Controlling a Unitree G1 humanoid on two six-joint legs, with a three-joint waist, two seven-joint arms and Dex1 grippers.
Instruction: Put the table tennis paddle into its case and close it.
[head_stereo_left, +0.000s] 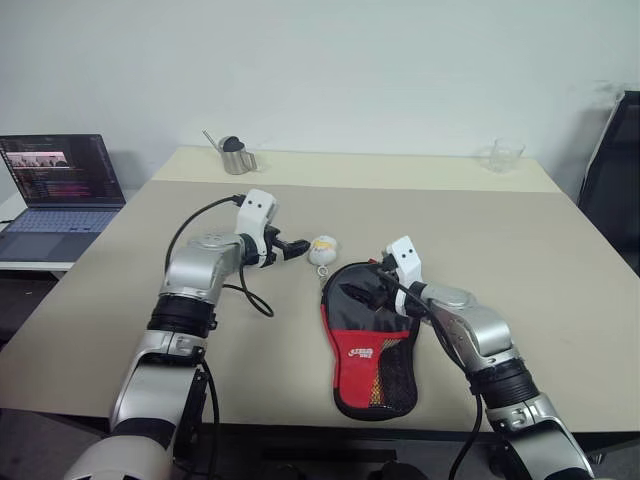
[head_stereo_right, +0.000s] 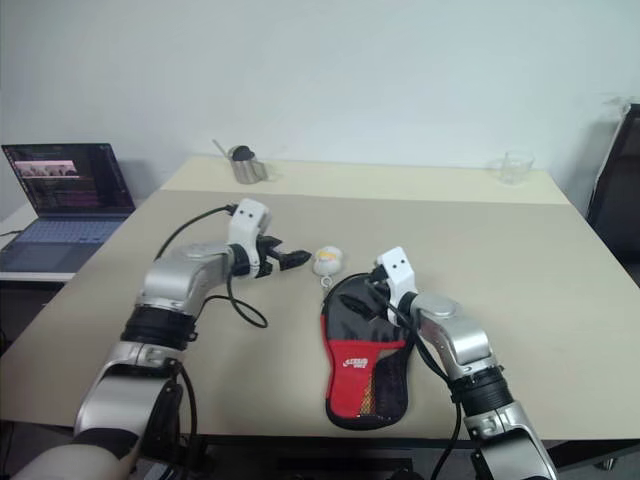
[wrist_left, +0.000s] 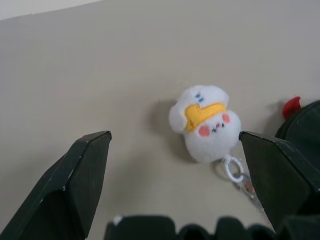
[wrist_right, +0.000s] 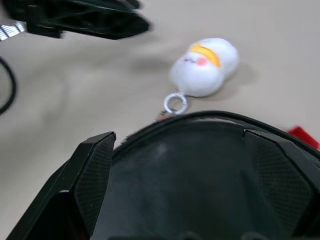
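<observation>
The case (head_stereo_left: 368, 345), a black-and-red paddle-shaped pouch with a mesh pocket, lies flat on the beige table (head_stereo_left: 520, 280), round end away from me. Its white plush charm (head_stereo_left: 322, 250) rests on the table just beyond that end, joined by a small ring. My left gripper (head_stereo_left: 295, 246) hovers open just left of the charm, whose face I see between the fingers (wrist_left: 85, 170) in the left wrist view. My right gripper (head_stereo_left: 385, 285) stands open low over the case's black round end (wrist_right: 185, 170). The paddle is hidden.
An open laptop (head_stereo_left: 60, 190) sits on a side desk at far left. A metal pitcher (head_stereo_left: 236, 155) and a clear glass (head_stereo_left: 506, 154) stand at the table's far edge. A black chair (head_stereo_left: 615, 170) is at the right.
</observation>
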